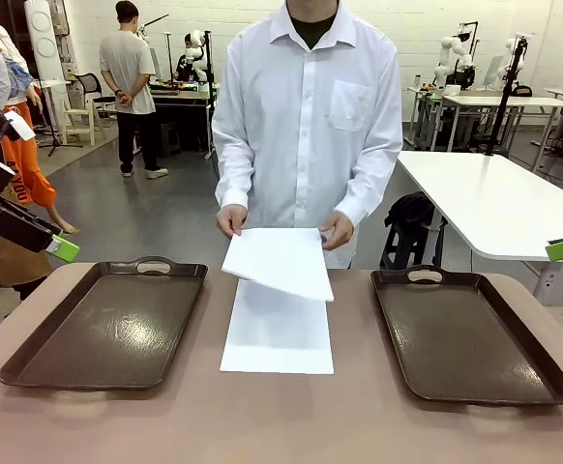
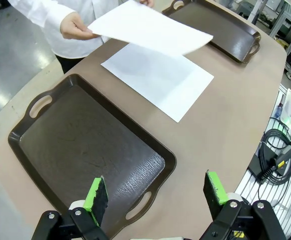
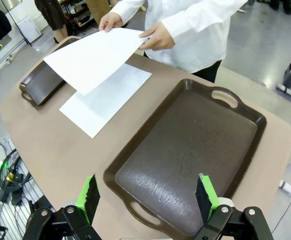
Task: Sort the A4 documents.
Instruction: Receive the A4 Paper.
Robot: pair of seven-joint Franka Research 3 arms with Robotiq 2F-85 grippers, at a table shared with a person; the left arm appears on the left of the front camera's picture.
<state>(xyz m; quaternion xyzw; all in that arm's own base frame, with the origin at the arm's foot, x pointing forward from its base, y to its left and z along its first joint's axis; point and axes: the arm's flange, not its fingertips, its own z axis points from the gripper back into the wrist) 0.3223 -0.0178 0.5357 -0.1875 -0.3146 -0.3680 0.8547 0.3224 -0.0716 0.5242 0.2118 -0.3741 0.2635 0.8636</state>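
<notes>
While the left gripper (image 2: 155,195) and the right gripper (image 3: 148,192) stand spread wide, one A4 sheet (image 1: 277,333) lies flat on the tabletop (image 1: 281,420) between the left tray (image 1: 107,324) and the right tray (image 1: 470,333), long axis toward the person; farther, the person's hands (image 1: 231,220) hold a second sheet (image 1: 280,261) tilted above its far end.

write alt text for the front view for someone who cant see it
A person in a white shirt holds the upper A4 sheet over the lower A4 sheet, which lies flat on the brown table. The left tray and the right tray, dark brown with handles, flank the sheets.
</notes>
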